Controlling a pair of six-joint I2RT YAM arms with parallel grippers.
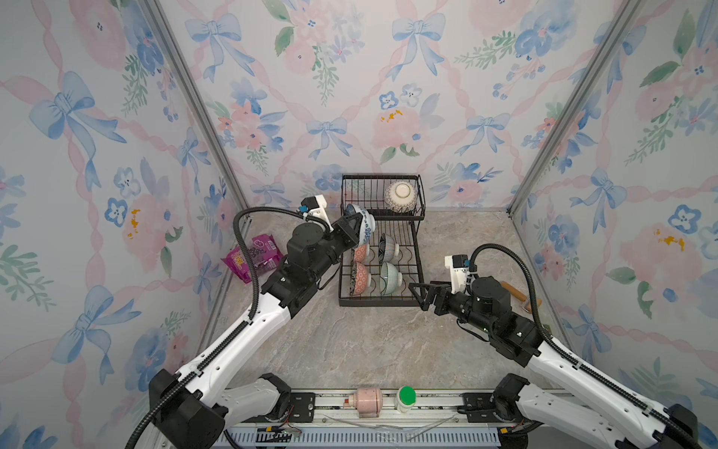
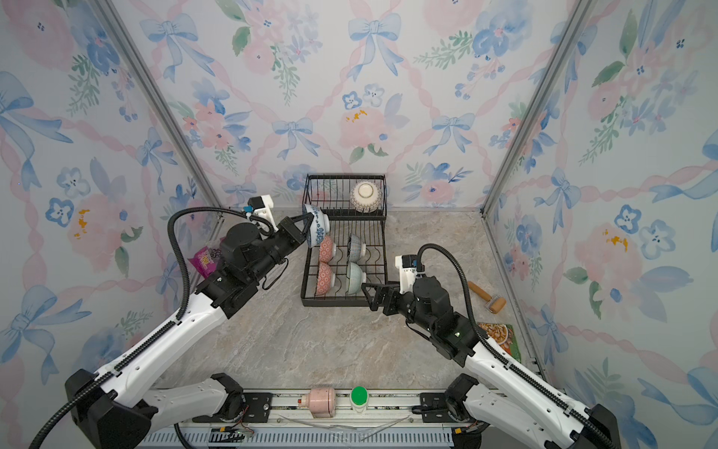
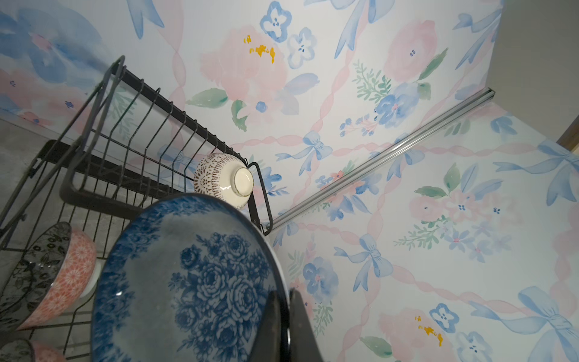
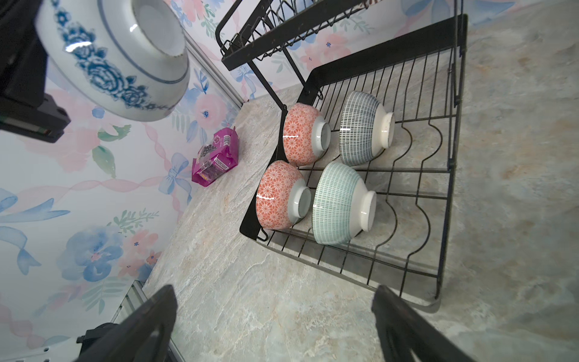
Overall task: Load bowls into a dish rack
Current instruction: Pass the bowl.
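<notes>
Glossy blue floral bowl [image 3: 194,282] clamped by left tool [image 3: 284,301], right tool [image 4: 274,290] spread wide, black wire rack [image 4: 452,163].

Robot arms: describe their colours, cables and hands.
The left arm and right arm have white shells, black joints and a black ribbed cable alongside. A white camera mount with a blue plug sits at each wrist. The left hand and right hand have black triangular frame fingers.

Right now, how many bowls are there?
6: two pink-red, one dark-striped, one mint in the dish rack's lower tier; one lattice in its upper basket; one blue floral in the left gripper.
</notes>
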